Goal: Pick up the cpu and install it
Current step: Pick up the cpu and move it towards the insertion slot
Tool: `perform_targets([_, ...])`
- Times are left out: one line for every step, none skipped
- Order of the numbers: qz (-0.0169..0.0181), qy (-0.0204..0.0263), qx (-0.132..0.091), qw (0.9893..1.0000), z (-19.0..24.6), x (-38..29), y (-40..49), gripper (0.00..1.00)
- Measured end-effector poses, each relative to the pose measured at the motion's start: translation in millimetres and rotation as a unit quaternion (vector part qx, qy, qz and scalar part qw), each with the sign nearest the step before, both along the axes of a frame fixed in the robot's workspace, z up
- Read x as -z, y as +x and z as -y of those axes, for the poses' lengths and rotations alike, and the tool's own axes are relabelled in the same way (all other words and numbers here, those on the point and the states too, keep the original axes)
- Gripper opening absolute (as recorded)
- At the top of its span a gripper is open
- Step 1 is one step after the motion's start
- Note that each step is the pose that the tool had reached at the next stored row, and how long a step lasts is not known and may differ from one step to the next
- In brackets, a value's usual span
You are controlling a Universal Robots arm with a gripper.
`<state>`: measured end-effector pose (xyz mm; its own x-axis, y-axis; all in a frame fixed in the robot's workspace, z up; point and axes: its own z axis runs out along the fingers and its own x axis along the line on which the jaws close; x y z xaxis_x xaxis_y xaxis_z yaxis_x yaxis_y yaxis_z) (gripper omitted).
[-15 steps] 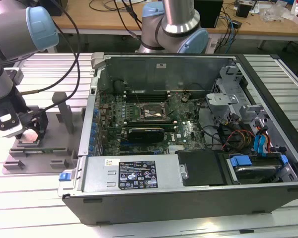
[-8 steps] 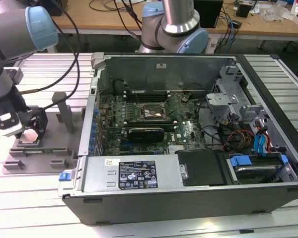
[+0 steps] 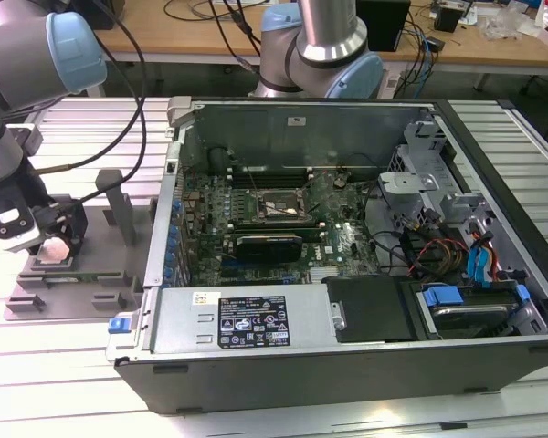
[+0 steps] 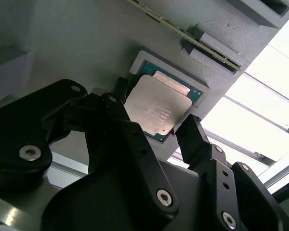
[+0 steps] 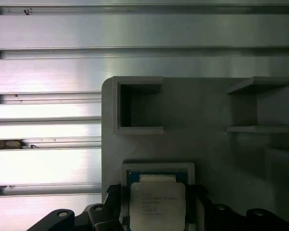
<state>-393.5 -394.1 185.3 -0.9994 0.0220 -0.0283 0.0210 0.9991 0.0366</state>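
"So, where is the cpu (image 4: 156, 108) right now?"

"It lies flat in a small square pocket in the grey holder (image 5: 207, 154). That is on the exterior view's left, right beside the computer case (image 3: 347, 319). I think the pocket stops it from sliding. Its shiny side faces up, so it is easy to grab."

"Does the gripper (image 4: 155, 111) have it?"

"No, I don't think so. Its two black fingers (image 4: 192, 137) are spread apart, one on each side of the cpu, just beside the pocket. They hold nothing. The cpu is not in the computer yet."
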Motion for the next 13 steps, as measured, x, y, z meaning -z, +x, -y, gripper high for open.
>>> perform_targets([0.0, 0.0, 0.0, 1.0, 0.0, 0.0, 0.0, 0.68])
perform_targets([0.0001, 0.0001, 0.0, 1.0, 0.0, -0.7, 0.1, 0.68])
perform_targets([0.0, 0.0, 0.0, 1.0, 0.0, -1.3, 0.0, 0.68])
perform_targets([0.0, 0.0, 0.0, 1.0, 0.0, -1.7, 0.0, 0.68])
perform_targets([0.0001, 0.0, 0.0, 1.0, 0.0, -1.7, 0.1, 0.68])
perform_targets([0.0001, 0.0, 0.0, 1.0, 0.0, -1.8, 0.1, 0.68])
perform_targets([0.0, 0.0, 0.0, 1.0, 0.0, -1.8, 0.1, 0.68])
perform_targets([0.0, 0.0, 0.0, 1.0, 0.0, -1.8, 0.1, 0.68])
perform_targets([0.0, 0.0, 0.0, 1.0, 0.0, -1.8, 0.0, 0.68])
perform_targets([0.0001, 0.0, 0.0, 1.0, 0.0, -1.8, 0.1, 0.68])
perform_targets([0.0, 0.0, 0.0, 1.0, 0.0, -1.9, 0.1, 0.68])
perform_targets([0.0001, 0.0, 0.0, 1.0, 0.0, -1.9, 0.1, 0.68])
perform_targets([0.0001, 0.0, 0.0, 1.0, 0.0, -1.9, 0.0, 0.68])
